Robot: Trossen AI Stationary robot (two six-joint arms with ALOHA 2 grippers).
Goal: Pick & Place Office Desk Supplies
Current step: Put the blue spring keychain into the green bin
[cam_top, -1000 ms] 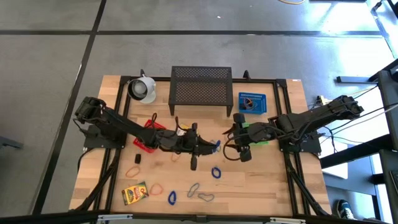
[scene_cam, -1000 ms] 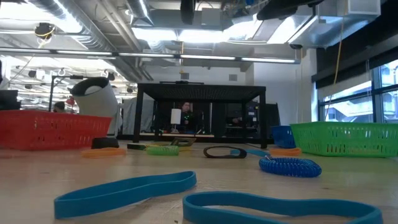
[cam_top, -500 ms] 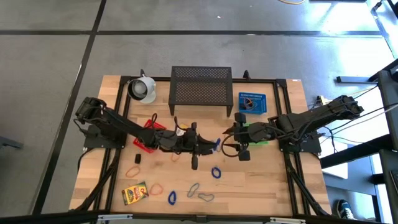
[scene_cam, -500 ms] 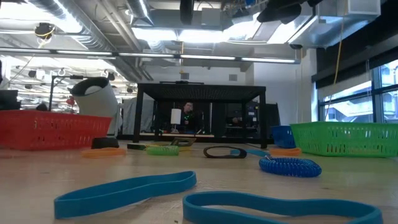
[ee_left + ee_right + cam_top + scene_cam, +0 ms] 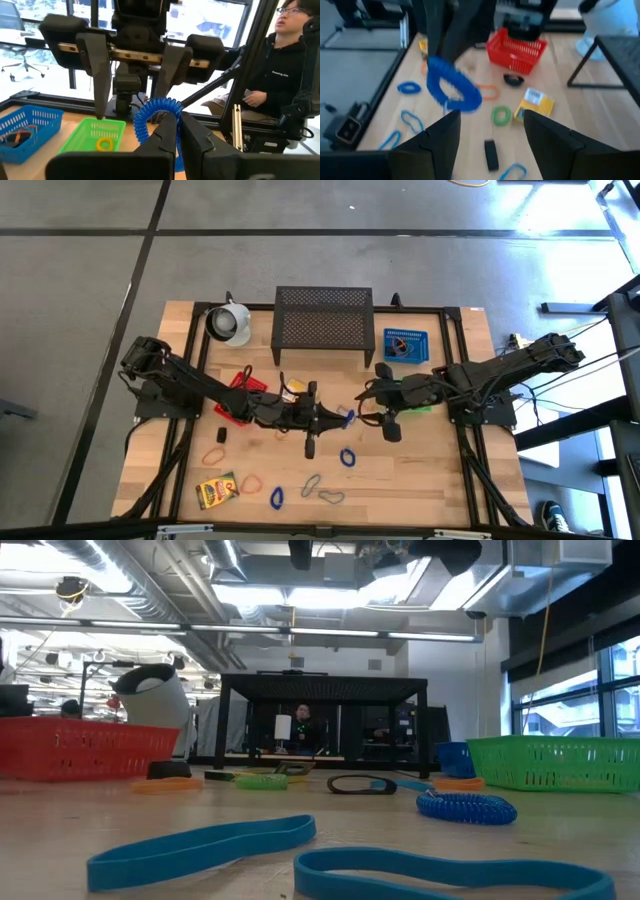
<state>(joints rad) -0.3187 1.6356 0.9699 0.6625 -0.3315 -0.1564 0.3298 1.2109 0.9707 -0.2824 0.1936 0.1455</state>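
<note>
My left gripper (image 5: 338, 418) reaches across to the table's middle and is shut on a blue coiled loop (image 5: 347, 417). In the left wrist view the coil (image 5: 150, 112) stands above my fingers. My right gripper (image 5: 368, 405) faces it from the right, open, its fingers (image 5: 97, 65) apart just beyond the coil and touching nothing. In the right wrist view the coil (image 5: 452, 90) hangs ahead of my open right gripper (image 5: 491, 114). Other loops (image 5: 347, 457) lie flat on the near part of the table, with a black block (image 5: 221, 436) and a yellow-green box (image 5: 216, 490). My left gripper pinches the blue coiled loop between its two fingers (image 5: 167, 137), on the stretch of the ring nearest them (image 5: 171, 111). The fingers come about level from the table's left. The loop is lifted clear of the table, and the rest of the ring stands free beyond the fingertips.
A red basket (image 5: 240, 395) sits under my left arm, a green basket (image 5: 415, 395) under my right arm and a blue basket (image 5: 404, 345) behind it. The black mesh shelf (image 5: 322, 323) and white mug (image 5: 230, 323) stand at the far edge. A person (image 5: 285, 75) sits beyond the table.
My right gripper has edged toward the table's left and far side, closer to the blue coiled loop, staying open. My left gripper has kept the loop lifted at about the same place.
</note>
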